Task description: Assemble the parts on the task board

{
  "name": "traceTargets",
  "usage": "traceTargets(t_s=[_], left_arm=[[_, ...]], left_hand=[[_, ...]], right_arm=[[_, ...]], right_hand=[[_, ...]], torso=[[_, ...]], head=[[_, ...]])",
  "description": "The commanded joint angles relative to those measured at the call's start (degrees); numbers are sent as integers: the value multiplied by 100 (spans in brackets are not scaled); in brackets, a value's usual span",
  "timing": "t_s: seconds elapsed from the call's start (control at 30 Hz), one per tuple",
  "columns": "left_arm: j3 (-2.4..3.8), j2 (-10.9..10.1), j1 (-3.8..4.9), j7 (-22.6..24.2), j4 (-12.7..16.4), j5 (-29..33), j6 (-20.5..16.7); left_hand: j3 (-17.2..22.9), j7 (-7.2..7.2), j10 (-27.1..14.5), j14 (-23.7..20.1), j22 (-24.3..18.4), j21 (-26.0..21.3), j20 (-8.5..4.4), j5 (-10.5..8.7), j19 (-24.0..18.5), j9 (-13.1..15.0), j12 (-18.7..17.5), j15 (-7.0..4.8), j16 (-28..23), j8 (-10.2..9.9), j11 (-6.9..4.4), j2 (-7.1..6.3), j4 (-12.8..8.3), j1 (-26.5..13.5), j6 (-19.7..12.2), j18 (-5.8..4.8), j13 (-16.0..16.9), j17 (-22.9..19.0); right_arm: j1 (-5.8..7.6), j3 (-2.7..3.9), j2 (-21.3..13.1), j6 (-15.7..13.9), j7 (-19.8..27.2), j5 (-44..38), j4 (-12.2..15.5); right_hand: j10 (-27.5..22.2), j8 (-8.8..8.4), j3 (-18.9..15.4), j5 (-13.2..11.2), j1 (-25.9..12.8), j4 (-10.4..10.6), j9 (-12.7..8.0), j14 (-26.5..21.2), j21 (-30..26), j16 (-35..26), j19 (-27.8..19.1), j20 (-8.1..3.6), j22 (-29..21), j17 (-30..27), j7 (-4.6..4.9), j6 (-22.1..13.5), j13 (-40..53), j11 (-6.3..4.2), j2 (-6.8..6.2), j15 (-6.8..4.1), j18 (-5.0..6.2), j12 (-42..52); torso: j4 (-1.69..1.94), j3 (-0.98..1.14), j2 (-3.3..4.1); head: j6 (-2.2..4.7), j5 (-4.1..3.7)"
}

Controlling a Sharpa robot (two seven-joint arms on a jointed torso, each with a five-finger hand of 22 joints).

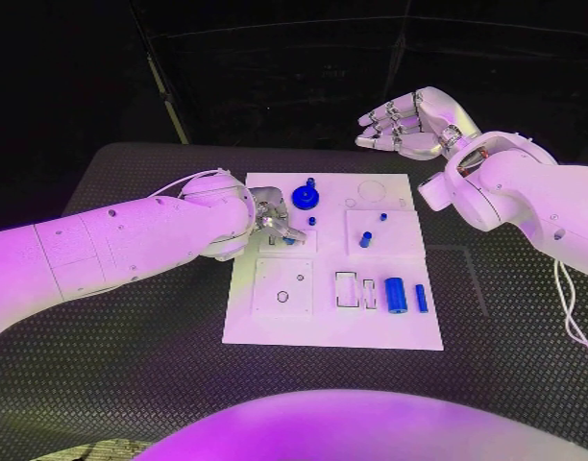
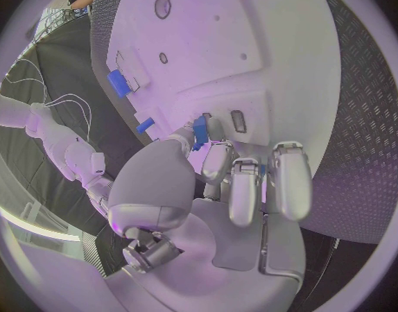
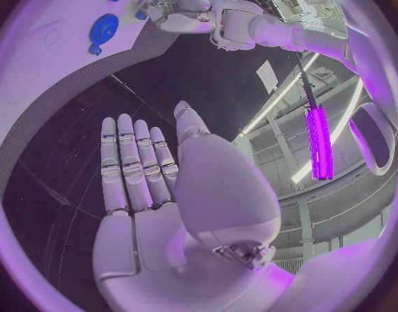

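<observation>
White task board mid-table; left robot hand over its left edge.

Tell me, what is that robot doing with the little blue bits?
It is putting small blue parts together on a white task board on a black table. Its left hand is down over the board's far-left part, fingers at a small blue piece; whether it grips it is hard to tell. Its right hand is raised beyond the board, open and holding nothing. A blue gear sits near the board's far edge, and a blue cylinder lies beside a slot nearer the robot.
</observation>
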Motion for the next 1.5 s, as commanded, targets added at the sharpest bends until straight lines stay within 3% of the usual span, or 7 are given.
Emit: traceTargets(t_s=[0.03, 1.5], left_arm=[[-4, 5, -4, -33, 9, -35, 81], [-3, -56, -3, -57, -7, -42, 141]], left_hand=[[-39, 0, 38, 594, 60, 23, 3, 21, 47, 7, 16, -41, 17, 20, 7, 13, 10, -28, 53, -74, 3, 1509], [-495, -13, 57, 594, 127, 52, -7, 21, 81, 35, 34, -52, 17, 35, -4, 76, 242, -54, 69, -86, 18, 1509]], right_arm=[[10, 4, 8, -4, 26, 18, 7], [9, 3, 16, 20, 26, 18, -16]], right_hand=[[-15, -33, -19, 8, -60, -4, 3, -32, -24, -28, -11, 46, -11, -7, 94, -3, -6, 33, 20, 3, 19, -13], [-27, -41, -62, 15, -127, -6, 5, -77, -109, -95, -26, 66, -54, -50, 102, 9, -4, 44, 24, 24, 18, 11]], torso=[[2, -1, -1], [-3, 1, 0]], head=[[-2, 3], [-19, 28]])
